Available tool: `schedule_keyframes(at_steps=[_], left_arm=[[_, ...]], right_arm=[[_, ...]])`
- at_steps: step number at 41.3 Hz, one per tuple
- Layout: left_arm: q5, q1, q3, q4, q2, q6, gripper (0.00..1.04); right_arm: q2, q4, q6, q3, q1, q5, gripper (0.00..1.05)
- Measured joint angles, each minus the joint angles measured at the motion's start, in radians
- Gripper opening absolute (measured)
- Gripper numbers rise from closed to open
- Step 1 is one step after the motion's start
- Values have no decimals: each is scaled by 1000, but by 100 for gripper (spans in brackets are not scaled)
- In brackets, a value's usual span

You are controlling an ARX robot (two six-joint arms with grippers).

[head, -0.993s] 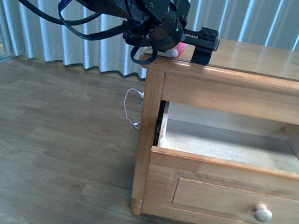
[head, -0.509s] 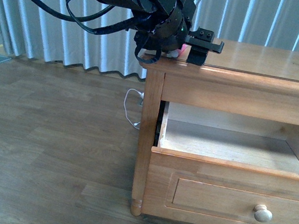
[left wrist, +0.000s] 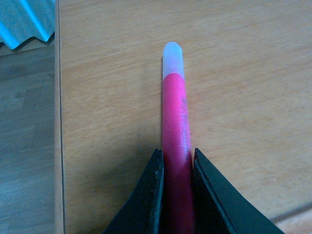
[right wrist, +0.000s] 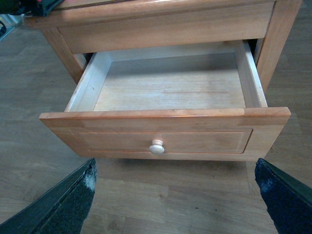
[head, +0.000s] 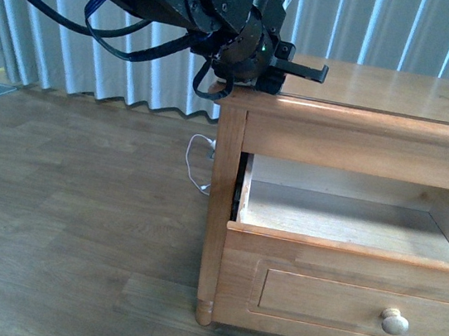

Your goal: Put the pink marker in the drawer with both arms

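Left end effector (left wrist: 176, 161) clamped on pink marker (left wrist: 174, 112), marker flat on cabinet worktop (left wrist: 243, 73) near left edge, white end clear of fingers, drawer (right wrist: 165, 113) pulled open, right end effector (right wrist: 174, 165) spread wide before drawer knob (right wrist: 156, 147).

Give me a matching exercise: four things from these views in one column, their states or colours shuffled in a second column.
Column one:
1. pink marker
2. drawer
3. left hand
4. right hand

Column two:
a. spread open, holding nothing
b. pulled out, nothing seen inside
c. bright body, pale tip
d. shut on the marker

Pairs: 1-c, 2-b, 3-d, 4-a.
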Motion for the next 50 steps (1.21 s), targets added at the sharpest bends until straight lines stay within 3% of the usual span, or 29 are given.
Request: schedule_keyframes(at_steps=[18, 26, 36, 50], left_arm=[[325, 2, -421, 212, -338, 92, 15], [425, 0, -606, 280, -453, 129, 15], [431, -3, -725, 290, -437, 204, 15], [410, -36, -621, 301, -253, 203, 15]], right_arm=[[0, 0, 0, 0, 0, 0, 96], [0, 0, 0, 0, 0, 0, 96], [0, 0, 0, 0, 0, 0, 96], [0, 0, 0, 0, 0, 0, 96]])
